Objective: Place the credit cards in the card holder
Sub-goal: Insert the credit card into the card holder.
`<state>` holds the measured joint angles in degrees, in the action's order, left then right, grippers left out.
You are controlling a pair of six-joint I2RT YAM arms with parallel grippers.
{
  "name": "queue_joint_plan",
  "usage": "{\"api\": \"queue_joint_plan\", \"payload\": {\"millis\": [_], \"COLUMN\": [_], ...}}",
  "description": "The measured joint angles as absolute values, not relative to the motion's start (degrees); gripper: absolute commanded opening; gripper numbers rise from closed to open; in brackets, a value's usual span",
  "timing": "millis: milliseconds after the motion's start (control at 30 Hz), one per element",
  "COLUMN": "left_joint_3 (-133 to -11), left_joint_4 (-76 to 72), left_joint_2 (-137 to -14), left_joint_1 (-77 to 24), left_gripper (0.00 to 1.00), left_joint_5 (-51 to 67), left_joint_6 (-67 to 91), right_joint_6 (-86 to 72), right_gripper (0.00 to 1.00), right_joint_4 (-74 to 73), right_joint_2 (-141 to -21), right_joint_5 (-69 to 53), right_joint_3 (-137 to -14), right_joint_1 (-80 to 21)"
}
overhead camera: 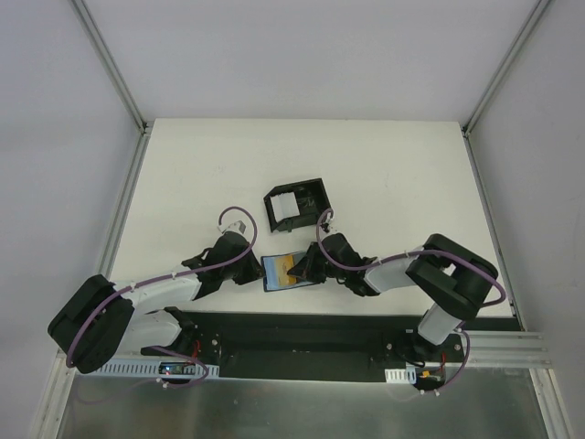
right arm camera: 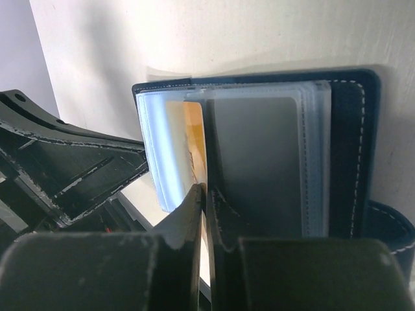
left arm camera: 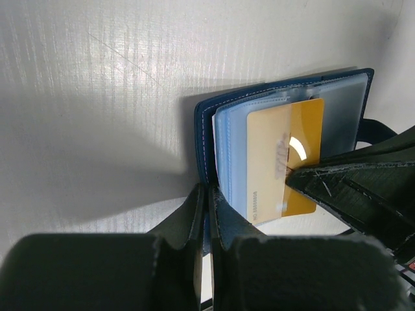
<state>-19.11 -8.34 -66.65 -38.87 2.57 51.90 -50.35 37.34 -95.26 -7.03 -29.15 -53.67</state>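
Observation:
The dark blue card holder [overhead camera: 283,273] lies open on the table between my two grippers, its clear sleeves fanned out. In the left wrist view my left gripper [left arm camera: 209,194] is shut on the edge of the card holder's [left arm camera: 206,129] blue cover. A gold credit card [left arm camera: 279,155] sits partly inside a clear sleeve. My right gripper [right arm camera: 206,191] is shut on the gold card's [right arm camera: 194,139] edge, next to a grey sleeve of the card holder [right arm camera: 353,129]. In the top view the left gripper [overhead camera: 257,266] and right gripper [overhead camera: 302,268] meet at the holder.
A black open-topped plastic box [overhead camera: 315,194] stands just behind the holder, with white cards [overhead camera: 287,208] in it. Grey walls with metal rails enclose the table on three sides. The arm bases sit on a black plate [overhead camera: 302,338] at the near edge.

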Motion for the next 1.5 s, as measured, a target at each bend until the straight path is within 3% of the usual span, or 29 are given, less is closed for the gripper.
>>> {"api": "queue_joint_plan", "payload": {"millis": [67, 133, 300, 600, 1300, 1500], "left_joint_3": [-19.0, -18.9, -18.9, -18.9, -18.9, -18.9], "left_joint_4": [-8.3, -8.3, -8.3, -8.3, -8.0, -7.9], "left_joint_2": [-66.5, -66.3, -66.2, -66.3, -66.0, -66.0], "left_joint_1": [-38.9, -38.9, -38.9, -38.9, -38.9, -38.9], "left_gripper": [0.00, 0.00, 0.00, 0.00, 0.00, 0.00], "left_joint_5": [2.6, 2.6, 2.6, 2.8, 2.9, 2.9], "left_joint_6": [51.9, 51.9, 51.9, 51.9, 51.6, 51.6], "right_joint_6": [-50.2, -49.6, -45.1, -38.2, -33.2, -30.7], "right_gripper": [0.28, 0.36, 0.44, 0.45, 0.26, 0.26], "right_joint_4": [37.2, 36.5, 27.6, 16.0, 12.5, 9.5], "right_joint_2": [-95.2, -94.7, -90.2, -90.7, -94.7, -95.4], "right_joint_5": [-6.9, -6.7, -5.0, -3.6, -5.2, -4.6], "right_joint_3": [-29.1, -29.1, -31.3, -38.5, -43.6, -45.8], "right_joint_1": [-53.7, -53.8, -54.4, -54.5, -56.4, -57.3]}}
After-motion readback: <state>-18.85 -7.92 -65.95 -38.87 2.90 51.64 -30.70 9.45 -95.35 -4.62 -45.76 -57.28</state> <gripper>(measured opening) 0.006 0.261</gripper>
